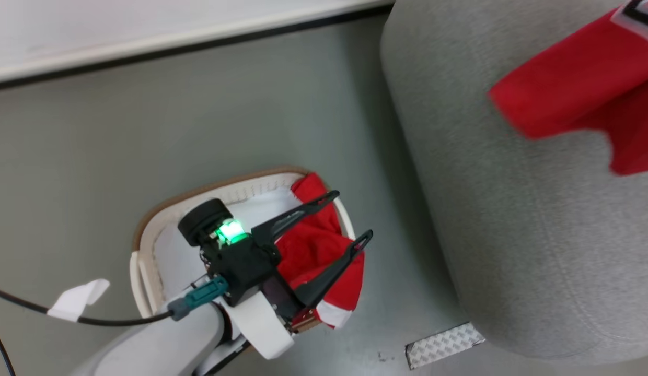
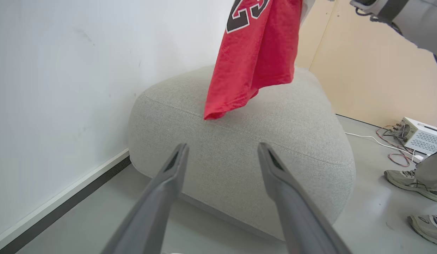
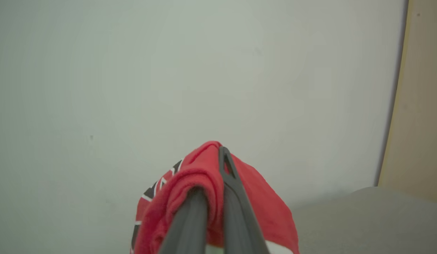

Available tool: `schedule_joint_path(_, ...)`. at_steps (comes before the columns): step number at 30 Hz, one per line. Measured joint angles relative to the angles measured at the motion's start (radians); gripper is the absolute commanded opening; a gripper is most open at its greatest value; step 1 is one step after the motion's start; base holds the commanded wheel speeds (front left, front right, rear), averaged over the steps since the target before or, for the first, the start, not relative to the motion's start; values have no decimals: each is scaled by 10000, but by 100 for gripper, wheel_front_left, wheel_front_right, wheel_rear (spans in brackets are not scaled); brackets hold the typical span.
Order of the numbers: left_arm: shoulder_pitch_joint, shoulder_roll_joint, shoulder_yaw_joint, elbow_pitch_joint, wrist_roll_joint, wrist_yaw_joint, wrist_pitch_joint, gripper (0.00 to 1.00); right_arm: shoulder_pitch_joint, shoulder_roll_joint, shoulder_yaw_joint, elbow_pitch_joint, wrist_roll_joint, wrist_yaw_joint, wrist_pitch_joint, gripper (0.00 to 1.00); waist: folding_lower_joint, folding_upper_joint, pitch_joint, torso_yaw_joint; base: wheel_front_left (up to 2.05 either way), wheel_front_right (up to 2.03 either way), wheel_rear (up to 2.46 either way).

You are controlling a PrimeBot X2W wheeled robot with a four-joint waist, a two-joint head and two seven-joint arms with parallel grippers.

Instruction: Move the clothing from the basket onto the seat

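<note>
One jersey (image 2: 255, 53) hangs above seat (image 2: 239, 141), clamped between right claw (image 3: 209, 171) fingers, held high, probably so fabric clears seat edge before drop. Second garment (image 1: 313, 245) lies in basket (image 1: 198, 196) just beside seat. Left claw (image 1: 351, 215) spread apart, empty, over it, likely ready for pick.

The basket (image 1: 141, 282) stands on the floor (image 1: 94, 130), left of the seat (image 1: 486, 235); a garment (image 1: 308, 250) lies in it, spilling over its right rim; the left gripper (image 1: 351, 215) hovers above the basket; the jersey (image 1: 564, 89) hangs over the seat.
</note>
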Motion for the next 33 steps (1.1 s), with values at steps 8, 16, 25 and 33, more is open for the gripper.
schedule_joint_path(8, -337, 309, 236, -244, 94, -151, -79, 100, -1495, -706, -1856, 303, -1193, 0, 1057, 0, 0, 0, 1119, 675, 0, 0, 0)
schedule_joint_path(16, -418, 464, 387, -303, 215, -245, -121, 100, -869, 123, -2476, 1643, -2621, 0, 2566, 0, 0, 0, 1886, 1073, 0, 0, 0)
schedule_joint_path(25, -349, 376, 545, -157, 217, -265, -136, 100, -262, 360, -2263, 2727, -2859, 0, 4044, 35, -1, 0, 1576, 1020, 0, 0, 0)
schedule_joint_path(33, 64, -104, 644, 242, 94, -276, -148, 100, 491, -347, -874, 2761, -2642, 0, 5294, 100, -2, 0, 612, 944, 0, 0, 0)
